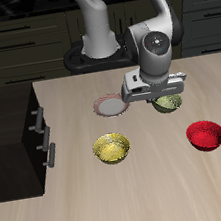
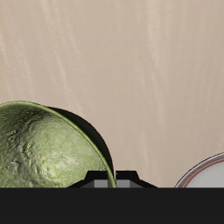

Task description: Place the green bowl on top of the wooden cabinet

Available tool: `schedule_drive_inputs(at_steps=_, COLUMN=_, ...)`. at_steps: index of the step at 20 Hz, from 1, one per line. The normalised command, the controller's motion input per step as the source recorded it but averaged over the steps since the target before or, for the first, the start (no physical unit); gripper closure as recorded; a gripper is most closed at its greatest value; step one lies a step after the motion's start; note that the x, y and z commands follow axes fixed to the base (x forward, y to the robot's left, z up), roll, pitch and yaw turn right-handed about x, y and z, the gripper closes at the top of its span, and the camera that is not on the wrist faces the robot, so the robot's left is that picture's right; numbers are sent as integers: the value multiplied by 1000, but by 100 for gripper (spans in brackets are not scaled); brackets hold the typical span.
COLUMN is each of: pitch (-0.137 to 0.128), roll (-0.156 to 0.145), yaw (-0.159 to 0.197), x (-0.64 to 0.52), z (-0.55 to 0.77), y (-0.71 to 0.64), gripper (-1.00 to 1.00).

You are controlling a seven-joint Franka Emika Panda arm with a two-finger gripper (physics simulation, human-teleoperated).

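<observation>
Pale wood-grain tabletop (image 1: 146,193) runs out from dark kitchen cupboards (image 1: 20,36), and near its middle, toward the back edge, sits the green bowl (image 1: 168,102) — half hidden under the gripper (image 1: 156,95), whose fingers cannot be told as spread or closed. Beside it lies a white plate (image 1: 110,105); nearer the front edge sit the yellow bowl (image 1: 111,148) and red bowl (image 1: 205,134). Well apart, at the table's side edge, stands the wooden cabinet (image 1: 8,124) — its flat top bare.

light: even, soft, bright | shadows: faint under bowls | glare: none | blur: none, renders low-resolution
</observation>
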Motion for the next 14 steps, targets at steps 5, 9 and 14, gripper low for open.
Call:
schedule_drive_inputs(at_steps=5, pitch=-88, roll=-13, yaw=52, x=15, z=357, y=-131, gripper=100)
schedule_drive_inputs(at_steps=9, pitch=-41, roll=-9, yaw=9, x=14, z=219, y=-103, gripper=100)
schedule_drive_inputs(at_steps=14, pitch=-54, roll=2, yaw=23, x=2, z=237, y=-39, gripper=100)
